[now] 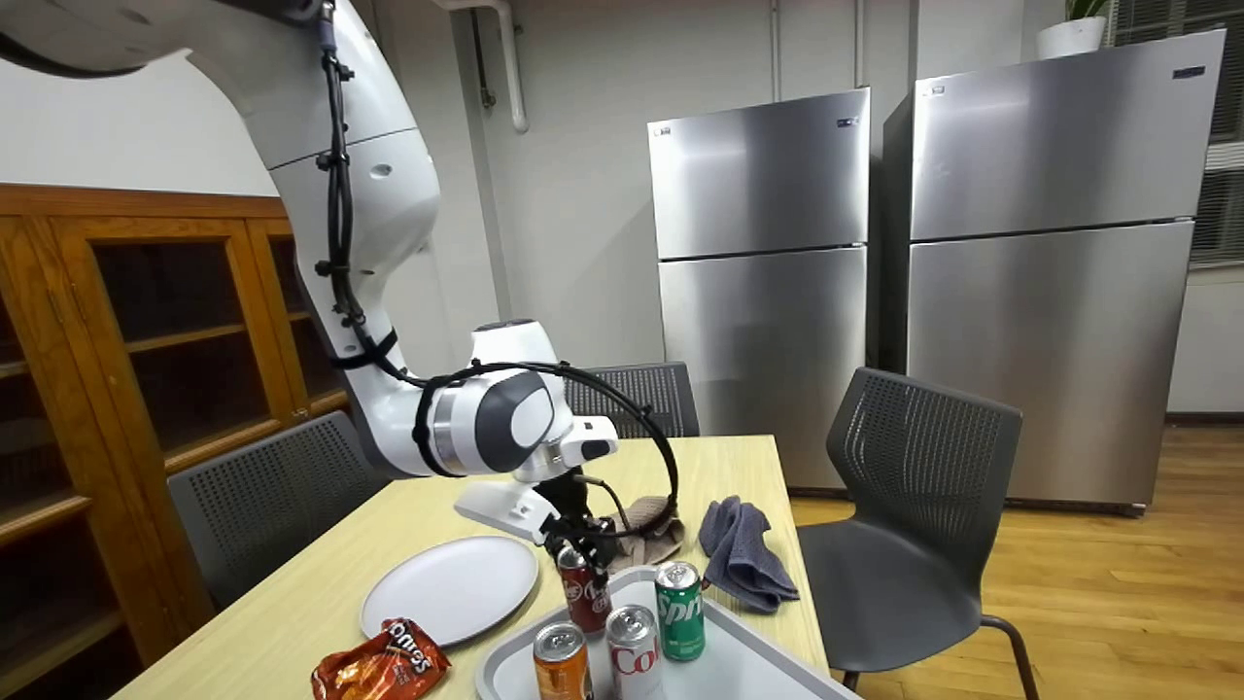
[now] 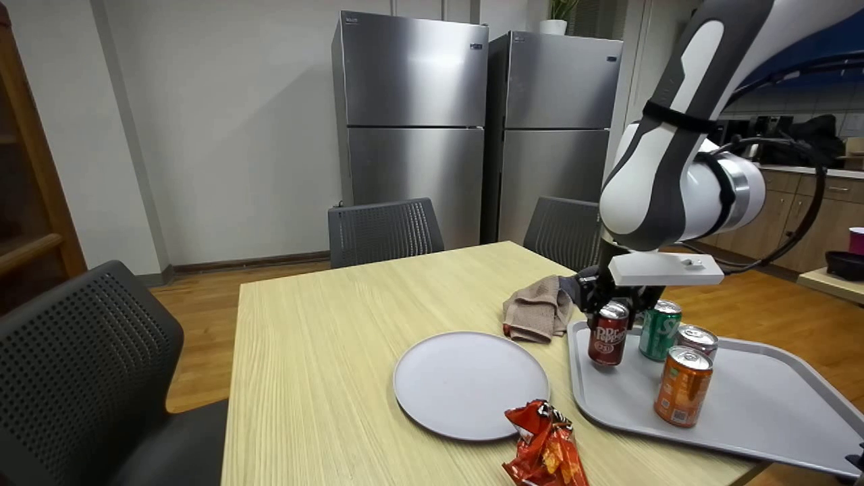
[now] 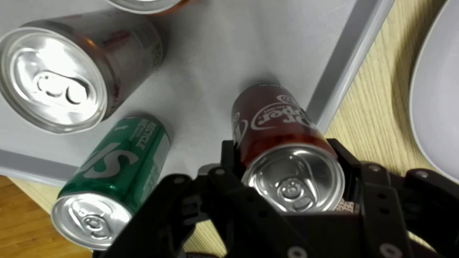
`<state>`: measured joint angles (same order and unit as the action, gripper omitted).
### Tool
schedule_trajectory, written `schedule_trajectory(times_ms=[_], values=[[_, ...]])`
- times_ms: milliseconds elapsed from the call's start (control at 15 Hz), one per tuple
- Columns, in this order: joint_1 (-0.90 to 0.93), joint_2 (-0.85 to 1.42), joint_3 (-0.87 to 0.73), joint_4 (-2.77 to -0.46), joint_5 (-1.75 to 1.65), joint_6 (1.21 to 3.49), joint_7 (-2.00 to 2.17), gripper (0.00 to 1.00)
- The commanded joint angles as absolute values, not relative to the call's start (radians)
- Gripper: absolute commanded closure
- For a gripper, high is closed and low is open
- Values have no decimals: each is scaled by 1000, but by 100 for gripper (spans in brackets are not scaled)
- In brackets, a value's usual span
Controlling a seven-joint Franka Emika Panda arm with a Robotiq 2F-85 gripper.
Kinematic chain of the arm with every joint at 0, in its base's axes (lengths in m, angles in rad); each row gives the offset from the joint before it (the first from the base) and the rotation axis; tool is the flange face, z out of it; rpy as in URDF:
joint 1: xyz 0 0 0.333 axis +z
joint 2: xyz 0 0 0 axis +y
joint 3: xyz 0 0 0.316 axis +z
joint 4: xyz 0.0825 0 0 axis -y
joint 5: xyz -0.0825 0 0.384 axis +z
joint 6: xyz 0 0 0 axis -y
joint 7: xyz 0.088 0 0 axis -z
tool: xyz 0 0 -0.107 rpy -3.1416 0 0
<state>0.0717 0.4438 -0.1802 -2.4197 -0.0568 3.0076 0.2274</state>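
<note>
My gripper [image 3: 284,154] is shut on a dark red Dr Pepper can [image 3: 279,118], a finger [image 3: 228,156] against each side near the silver top. In both exterior views the can [image 2: 607,337] stands nearly upright at the inner corner of a grey tray [image 2: 776,385]. I cannot tell whether its base touches the tray. Beside it on the tray are a green Sprite can [image 3: 118,161], a silver Coke can [image 1: 634,651] and an orange can [image 2: 684,388]. The gripper's black linkages hide part of the can's lid in the wrist view.
A pale round plate [image 2: 472,385] lies on the wooden table [image 2: 324,378] beside the tray. Near it is a red Doritos bag [image 1: 384,661]. A brown cloth [image 2: 538,310] and a grey-blue cloth [image 1: 746,554] lie behind the cans. Chairs [image 1: 914,515] surround the table.
</note>
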Motion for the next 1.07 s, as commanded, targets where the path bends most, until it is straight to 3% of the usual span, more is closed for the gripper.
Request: schedule_trajectory(times_ms=[0, 400, 467, 667, 1000], values=[[41, 438, -155, -2421, -23, 3006, 188, 62], [33, 440, -147, -2422, -7, 3008, 184, 62], [27, 438, -140, -2422, -3, 3006, 180, 16], [18, 420, -129, -2429, 1, 3005, 170, 1], [40, 350, -157, -2455, -16, 3007, 178, 0]])
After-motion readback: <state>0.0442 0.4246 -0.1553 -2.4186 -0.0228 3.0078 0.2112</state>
